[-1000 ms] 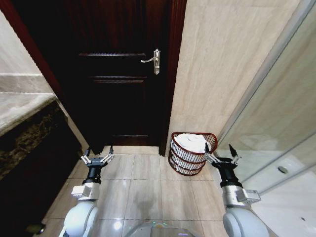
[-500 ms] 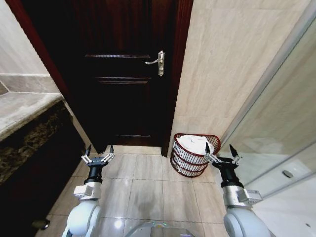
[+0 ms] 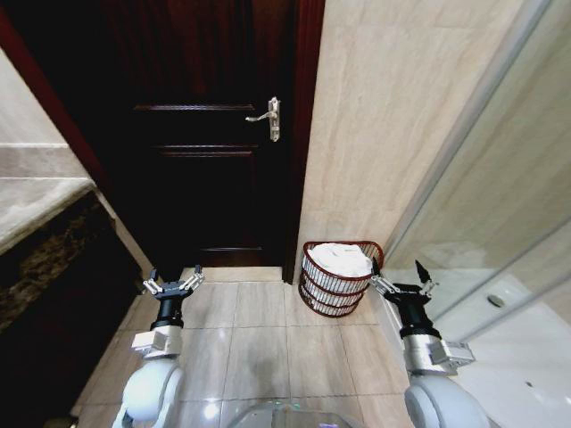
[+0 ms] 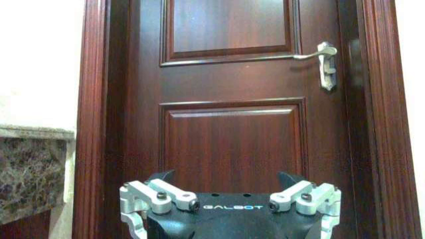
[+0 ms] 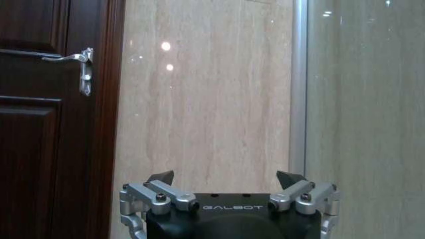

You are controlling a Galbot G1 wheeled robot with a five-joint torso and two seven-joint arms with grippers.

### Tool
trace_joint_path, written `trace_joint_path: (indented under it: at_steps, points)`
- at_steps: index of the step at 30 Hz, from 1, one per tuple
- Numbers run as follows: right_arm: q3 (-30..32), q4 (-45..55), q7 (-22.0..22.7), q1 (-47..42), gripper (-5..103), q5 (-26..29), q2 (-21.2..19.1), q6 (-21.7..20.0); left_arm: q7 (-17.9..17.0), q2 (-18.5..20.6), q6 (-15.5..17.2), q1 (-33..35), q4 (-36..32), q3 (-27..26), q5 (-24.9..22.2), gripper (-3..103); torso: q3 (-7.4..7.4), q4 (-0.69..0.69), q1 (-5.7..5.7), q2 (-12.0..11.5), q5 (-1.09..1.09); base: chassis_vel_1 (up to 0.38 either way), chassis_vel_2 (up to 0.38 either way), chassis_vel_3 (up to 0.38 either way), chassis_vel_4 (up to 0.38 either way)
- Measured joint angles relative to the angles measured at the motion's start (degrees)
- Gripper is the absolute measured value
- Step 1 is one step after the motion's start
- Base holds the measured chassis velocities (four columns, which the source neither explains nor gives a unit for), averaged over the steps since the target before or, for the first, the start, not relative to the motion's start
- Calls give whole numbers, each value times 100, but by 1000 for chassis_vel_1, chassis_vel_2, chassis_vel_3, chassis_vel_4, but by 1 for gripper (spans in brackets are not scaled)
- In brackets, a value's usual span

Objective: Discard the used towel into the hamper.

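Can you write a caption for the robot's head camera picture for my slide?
Robot faces a dark wooden door, both pincers open and empty, with white towels already piled in the red basket by the wall.

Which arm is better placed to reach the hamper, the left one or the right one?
Probably the right. The right gripper is open and just beside the hamper, which holds a white towel. The left gripper, also open, faces the door.

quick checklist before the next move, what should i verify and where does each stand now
1. Towel in the hamper: ok, white towel fills its top.
2. Left gripper empty: ok, open, holding nothing.
3. Right gripper empty: ok, open, beside the hamper rim, not touching the towel.
4. Hamper upright: ok, standing on the floor tiles against the wall.
5. Door shut: ok, handle level.
6. Towel wholly inside the rim: cannot tell.
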Motion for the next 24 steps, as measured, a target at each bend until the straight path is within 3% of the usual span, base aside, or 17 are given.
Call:
trace_joint_path:
  at_steps: [24]
  points:
    - [-94, -51, 5, 78, 100, -29, 17, 62, -97, 48, -95, -49, 87, -31, 41, 100, 319, 1, 201, 519, -1, 1, 2, 2, 1]
